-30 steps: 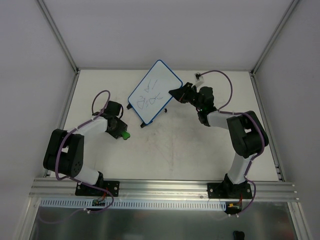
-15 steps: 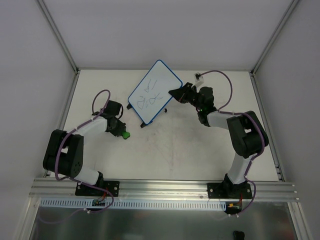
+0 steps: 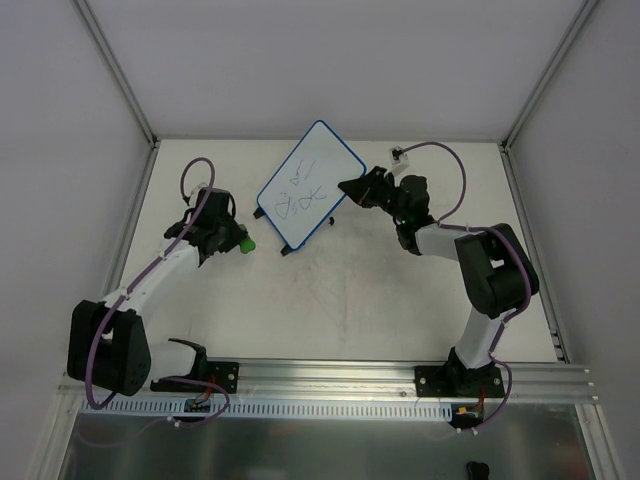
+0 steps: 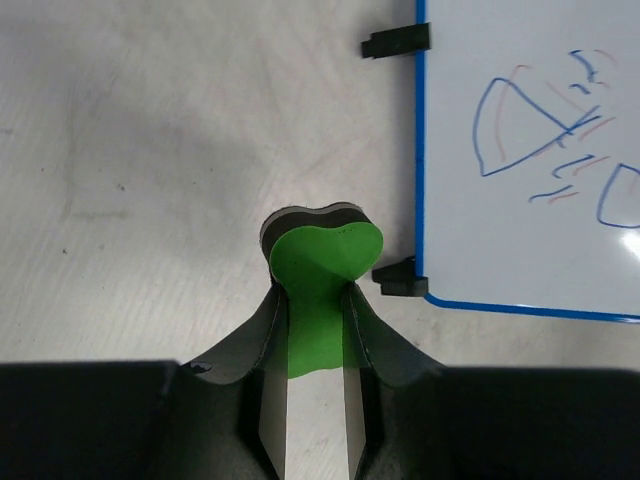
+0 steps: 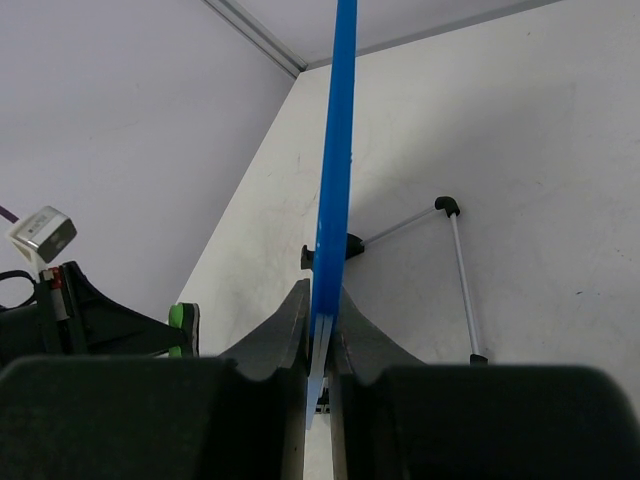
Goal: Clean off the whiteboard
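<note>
My left hand [image 4: 312, 292] is pinched tight on the green eraser [image 4: 322, 250], just beside the whiteboard [image 3: 305, 185]. My right hand [image 5: 320, 318] is clamped on its blue rim. The board sits mid-desk [image 3: 350, 300], toward the far edge, with scribbles on it.

Right claw [image 5: 322, 305] tight on the blue rim of the edge-on whiteboard [image 5: 338, 150].

The worktop [image 3: 350, 290] is free across centre and lower frame. At upper centre the whiteboard [image 3: 309, 185], clamped by the right end effector [image 3: 347, 186], blocks; the left end effector [image 3: 238, 243] with the eraser [image 3: 247, 243] stands near.
</note>
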Motion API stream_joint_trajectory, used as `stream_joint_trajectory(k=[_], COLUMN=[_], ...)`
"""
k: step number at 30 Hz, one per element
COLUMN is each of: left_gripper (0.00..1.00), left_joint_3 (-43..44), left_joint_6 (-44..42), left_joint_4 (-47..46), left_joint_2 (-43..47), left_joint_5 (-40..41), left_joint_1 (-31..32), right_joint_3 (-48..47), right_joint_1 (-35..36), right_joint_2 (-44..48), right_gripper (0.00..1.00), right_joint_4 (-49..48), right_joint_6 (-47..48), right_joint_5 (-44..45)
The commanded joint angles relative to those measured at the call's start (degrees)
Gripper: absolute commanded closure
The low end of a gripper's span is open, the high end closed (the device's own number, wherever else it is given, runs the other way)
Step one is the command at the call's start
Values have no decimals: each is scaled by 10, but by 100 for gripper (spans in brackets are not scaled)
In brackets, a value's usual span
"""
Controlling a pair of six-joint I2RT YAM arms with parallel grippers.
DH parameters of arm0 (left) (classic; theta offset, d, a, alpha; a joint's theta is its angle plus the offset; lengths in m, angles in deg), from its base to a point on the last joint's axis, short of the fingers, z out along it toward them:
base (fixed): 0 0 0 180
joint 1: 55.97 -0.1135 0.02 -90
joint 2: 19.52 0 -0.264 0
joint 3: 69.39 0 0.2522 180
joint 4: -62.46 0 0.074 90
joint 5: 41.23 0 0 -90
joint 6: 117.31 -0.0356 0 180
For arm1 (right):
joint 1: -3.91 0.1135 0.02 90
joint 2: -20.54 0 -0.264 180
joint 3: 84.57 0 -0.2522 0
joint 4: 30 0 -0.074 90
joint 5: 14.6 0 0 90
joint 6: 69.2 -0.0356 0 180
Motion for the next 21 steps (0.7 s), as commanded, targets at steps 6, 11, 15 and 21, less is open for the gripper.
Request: stream_joint_trajectory(k=[6, 11, 15, 21], left_gripper=[100, 100, 100, 100], left_joint_3=[28, 99, 159, 272], left_joint_6=[-87, -97, -103, -104], left_joint_4=[-133, -149, -154, -165], left_joint_2=[0, -64, -114, -208], left_joint_5=[-112, -149, -171, -225], left_joint_1=[-24, -25, -25, -24], right_joint_3=[3, 3, 0, -5], right_joint_1=[1, 2, 4, 6], right_joint_2=[22, 21, 15, 8], right_gripper=[100, 100, 100, 100], right_joint_4=[-47, -46, -46, -46], right_joint_6=[31, 36, 37, 40], right_joint_5=[-9, -10, -10, -13])
